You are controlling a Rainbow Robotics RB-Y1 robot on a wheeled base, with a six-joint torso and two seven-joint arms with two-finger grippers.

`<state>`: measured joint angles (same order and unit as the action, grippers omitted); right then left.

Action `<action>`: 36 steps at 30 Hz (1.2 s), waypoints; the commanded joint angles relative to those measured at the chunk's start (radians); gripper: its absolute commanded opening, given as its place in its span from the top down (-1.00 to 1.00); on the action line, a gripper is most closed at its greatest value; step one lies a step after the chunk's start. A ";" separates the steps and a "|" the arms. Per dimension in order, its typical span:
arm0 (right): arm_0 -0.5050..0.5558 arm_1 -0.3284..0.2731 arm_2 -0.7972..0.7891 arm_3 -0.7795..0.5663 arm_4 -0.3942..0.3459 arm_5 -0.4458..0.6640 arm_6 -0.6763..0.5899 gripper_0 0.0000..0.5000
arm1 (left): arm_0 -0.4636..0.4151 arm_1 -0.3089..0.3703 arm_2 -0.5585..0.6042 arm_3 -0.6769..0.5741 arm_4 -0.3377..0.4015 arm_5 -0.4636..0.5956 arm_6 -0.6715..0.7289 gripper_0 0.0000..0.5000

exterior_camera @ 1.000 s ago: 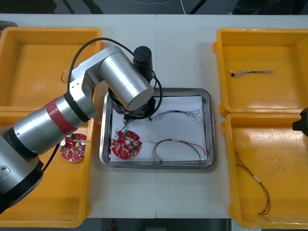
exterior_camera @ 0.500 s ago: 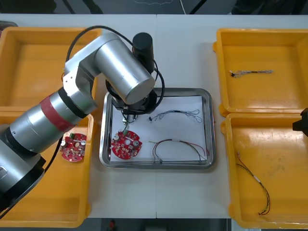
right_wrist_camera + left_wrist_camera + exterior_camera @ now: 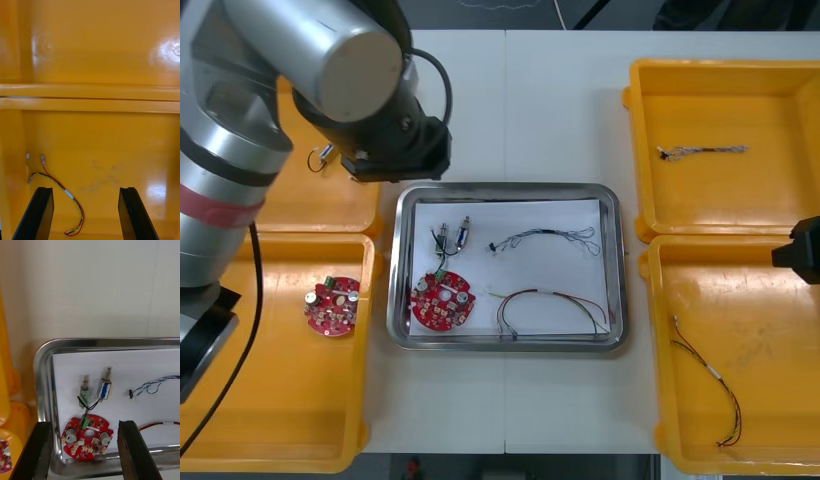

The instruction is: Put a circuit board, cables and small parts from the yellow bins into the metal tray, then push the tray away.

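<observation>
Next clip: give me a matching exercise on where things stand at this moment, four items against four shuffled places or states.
1. small metal parts
2. loose board
3. left gripper
4. right gripper

a. in the left near bin
b. open, over a right bin
c. in the tray, far left part
d. open, high near the tray's far left corner

Pairs: 1-c, 2-a, 3-d, 4-b

A metal tray (image 3: 618,260) is seen at the centre of the tabletop (image 3: 560,100). Inside it, a red circuit board (image 3: 442,302) is laid at the lower left. Small metal parts (image 3: 452,236) are placed just above it, a blue and white cable (image 3: 545,238) to their right, and another cable (image 3: 550,305) below that. The left arm (image 3: 300,60) is seen at the frame's upper left.
</observation>
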<state>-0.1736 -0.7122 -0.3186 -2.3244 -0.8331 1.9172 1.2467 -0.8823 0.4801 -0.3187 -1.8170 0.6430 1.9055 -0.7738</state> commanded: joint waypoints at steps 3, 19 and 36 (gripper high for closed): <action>-0.126 -0.049 0.107 -0.039 -0.089 0.003 -0.032 -1.00 | 0.003 0.126 0.108 -0.047 0.064 0.014 -0.170 -1.00; -0.440 0.022 0.582 -0.039 -0.097 0.003 -0.029 -1.00 | 0.218 0.345 0.293 -0.133 0.184 0.014 -0.326 -1.00; -0.647 0.209 1.126 0.132 0.077 0.003 0.096 -1.00 | 0.606 0.526 0.441 -0.327 0.300 -0.042 -0.326 -1.00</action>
<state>-0.7707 -0.5213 0.7345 -2.1965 -0.7827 1.9173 1.2530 -0.3491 0.9427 0.0649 -2.0946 0.9198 1.8999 -1.1058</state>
